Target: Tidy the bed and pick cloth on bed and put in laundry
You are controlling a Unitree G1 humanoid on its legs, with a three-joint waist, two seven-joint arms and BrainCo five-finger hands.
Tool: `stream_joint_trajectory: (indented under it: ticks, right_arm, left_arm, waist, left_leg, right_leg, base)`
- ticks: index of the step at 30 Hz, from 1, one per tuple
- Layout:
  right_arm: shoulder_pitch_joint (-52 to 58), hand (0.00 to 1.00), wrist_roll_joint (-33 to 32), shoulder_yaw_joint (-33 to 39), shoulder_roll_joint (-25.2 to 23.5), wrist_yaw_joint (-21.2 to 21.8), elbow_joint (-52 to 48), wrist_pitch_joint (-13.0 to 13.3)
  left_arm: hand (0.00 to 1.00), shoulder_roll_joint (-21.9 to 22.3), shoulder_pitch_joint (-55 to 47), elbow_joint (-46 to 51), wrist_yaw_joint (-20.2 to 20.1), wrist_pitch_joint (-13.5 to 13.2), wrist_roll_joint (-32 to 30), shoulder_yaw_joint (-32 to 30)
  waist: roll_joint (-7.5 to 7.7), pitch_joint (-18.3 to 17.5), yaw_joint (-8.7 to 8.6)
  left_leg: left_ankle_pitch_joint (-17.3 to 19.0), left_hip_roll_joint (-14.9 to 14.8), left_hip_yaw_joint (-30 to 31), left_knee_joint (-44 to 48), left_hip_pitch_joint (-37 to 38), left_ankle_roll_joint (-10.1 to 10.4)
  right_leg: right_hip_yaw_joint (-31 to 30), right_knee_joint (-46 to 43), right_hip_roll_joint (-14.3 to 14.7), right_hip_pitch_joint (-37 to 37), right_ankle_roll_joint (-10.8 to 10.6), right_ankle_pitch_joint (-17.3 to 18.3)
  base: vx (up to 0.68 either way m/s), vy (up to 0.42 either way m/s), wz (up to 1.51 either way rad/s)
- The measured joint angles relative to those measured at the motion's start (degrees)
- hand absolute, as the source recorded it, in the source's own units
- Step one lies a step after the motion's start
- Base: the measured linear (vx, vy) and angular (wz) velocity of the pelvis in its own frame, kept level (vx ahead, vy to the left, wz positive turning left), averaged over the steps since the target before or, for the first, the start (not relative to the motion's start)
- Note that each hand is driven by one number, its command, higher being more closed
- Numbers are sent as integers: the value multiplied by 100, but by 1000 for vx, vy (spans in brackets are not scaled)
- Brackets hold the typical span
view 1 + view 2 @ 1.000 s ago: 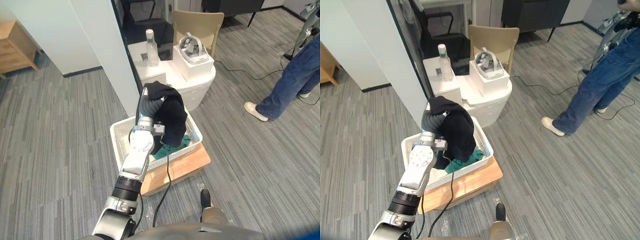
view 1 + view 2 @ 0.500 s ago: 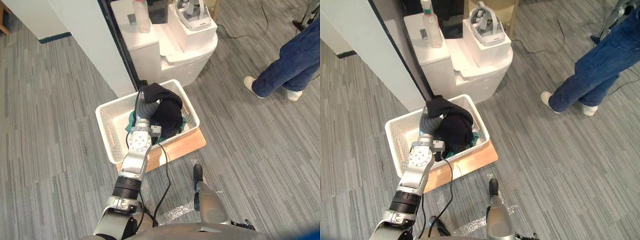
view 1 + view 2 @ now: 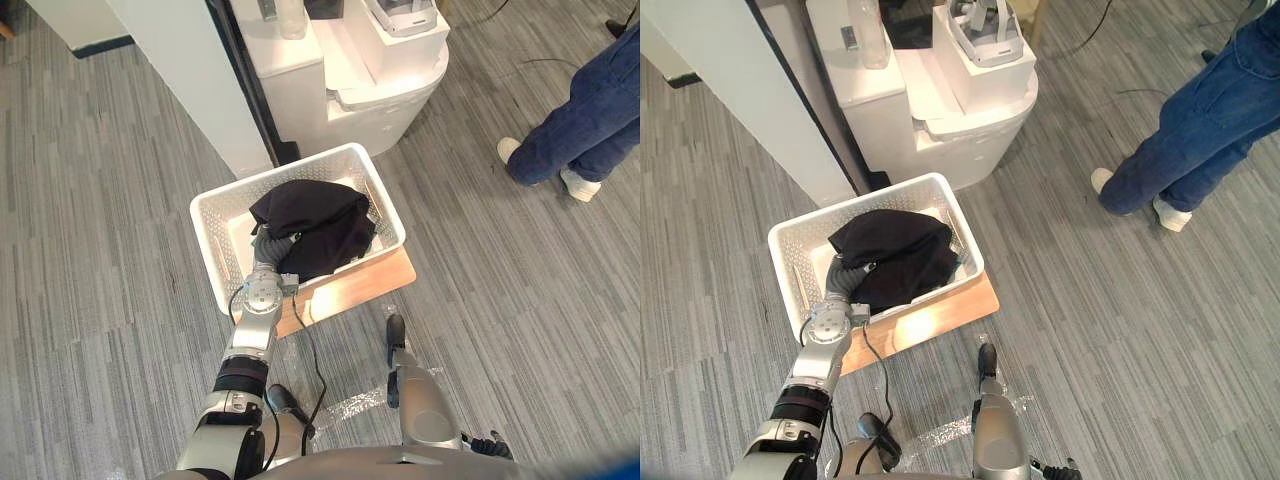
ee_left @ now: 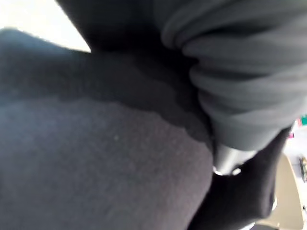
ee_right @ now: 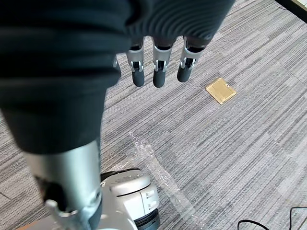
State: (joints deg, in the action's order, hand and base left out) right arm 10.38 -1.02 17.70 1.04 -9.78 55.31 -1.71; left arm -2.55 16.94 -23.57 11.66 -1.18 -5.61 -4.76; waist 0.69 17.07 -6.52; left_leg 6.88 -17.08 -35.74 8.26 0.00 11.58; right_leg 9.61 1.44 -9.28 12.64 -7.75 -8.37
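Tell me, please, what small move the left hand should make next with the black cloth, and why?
Probably let the cloth go and draw the left hand back out of the white perforated basket. The black cloth already lies inside the basket, draped over that hand's dark ribbed cover, so the drop looks nearly done. The right hand hangs above the grey floor.

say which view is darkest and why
Left wrist view is darkest: the black cloth lies right against the camera, bar one bright patch. Eye views are evenly lit; right wrist view is bright, the right hand over grey floor.
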Motion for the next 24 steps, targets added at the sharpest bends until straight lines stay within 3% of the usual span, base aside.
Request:
stream_joint_trajectory:
  ticks: [9, 16, 24]
  right_arm:
    - [56, 0, -61, 150, -24, 68, 84, -50]
    - [196, 0, -30, 191, -16, 116, 434, -128]
    - [189, 0, 105, 104, 93, 193, 420, -216]
  left_arm:
    - [0, 112, -556, 706, -16, 26, 15, -249]
    - [0, 144, -1249, 886, -64, 4, 275, -317]
    - [0, 72, -1930, 1039, -260, -107, 504, -319]
  waist:
    - [0, -55, 136]
    - [16, -714, 293]
    - [14, -1088, 330]
  left_leg:
    - [-12, -7, 186, -35, 162, -12]
    - [-179, 39, 292, -374, 399, 18]
    - [-562, 182, 541, -963, 705, 14]
  right_leg:
    - [229, 56, 21, -342, 52, 45]
    - [398, 208, 33, -633, 53, 47]
    - [730, 376, 7, -999, 96, 74]
  base:
    - [-21, -8, 12]
    - [6, -4, 11]
    - [-42, -28, 18]
